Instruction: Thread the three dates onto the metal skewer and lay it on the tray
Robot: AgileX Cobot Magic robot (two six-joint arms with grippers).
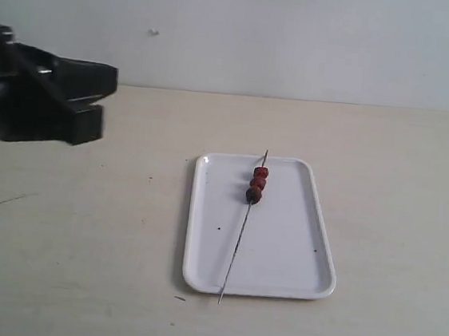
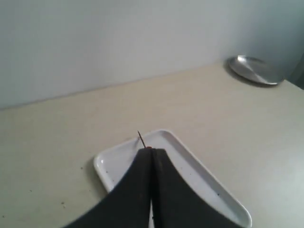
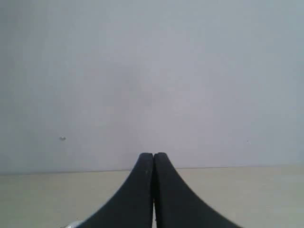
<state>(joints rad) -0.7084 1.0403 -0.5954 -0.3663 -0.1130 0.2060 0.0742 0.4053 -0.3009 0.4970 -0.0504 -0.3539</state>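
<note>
The white tray (image 1: 289, 239) lies flat on the beige table. The thin metal skewer (image 1: 236, 245) rests lengthwise on it, its near tip jutting past the front rim. All three dates (image 1: 256, 184) are threaded on it, bunched toward its far end. My left gripper (image 2: 152, 151) is shut and empty, raised off to the left of the tray (image 2: 190, 161). Past its fingers I see the skewer (image 2: 141, 138) tip and a sliver of red date (image 2: 148, 147). My right gripper (image 3: 153, 155) is shut on nothing, facing the wall; it is outside the exterior view.
The left arm's black body (image 1: 39, 96) fills the upper left of the exterior view. A round metal plate (image 2: 254, 70) sits at the far end of the table near the wall. A pale wall backs the table.
</note>
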